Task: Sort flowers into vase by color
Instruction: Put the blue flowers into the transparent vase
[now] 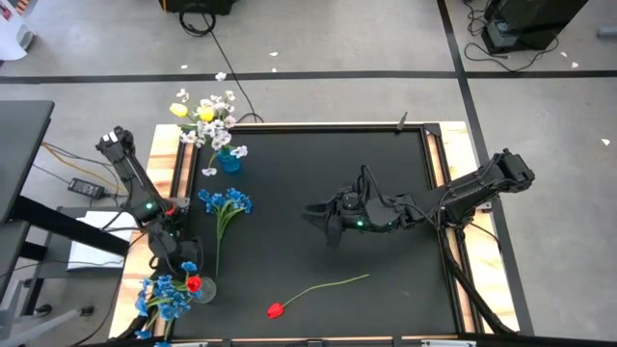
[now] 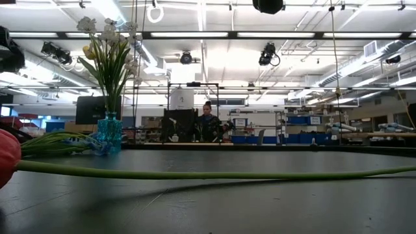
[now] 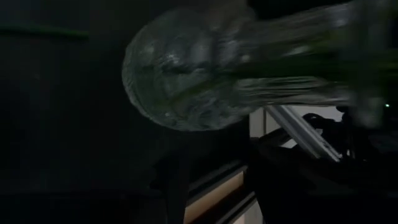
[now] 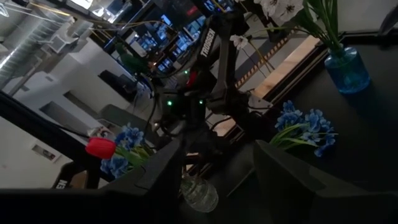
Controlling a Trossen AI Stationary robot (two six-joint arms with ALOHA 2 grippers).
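A clear glass vase [image 1: 202, 289] stands near the table's near-left corner with a blue spray [image 1: 166, 297] and a red tulip [image 1: 193, 283] in it. My left gripper [image 1: 181, 258] hovers right beside it; the left wrist view shows the vase's round body [image 3: 180, 68] close up, but not the fingers. A blue vase [image 1: 229, 160] at the far left holds white sprays [image 1: 217, 116] and yellow tulips [image 1: 204, 115]. Another blue spray [image 1: 227, 202] and a red tulip [image 1: 277, 309] lie flat on the mat. My right gripper [image 4: 219, 149] is open and empty above mid-table.
The lying tulip's long green stem [image 2: 195, 173] runs toward the table's right. The black mat [image 1: 386, 164] has wooden borders [image 1: 453, 145]. Cables and a power brick [image 1: 85, 187] lie on the floor to the left. A person [image 2: 208, 120] sits far back in the room.
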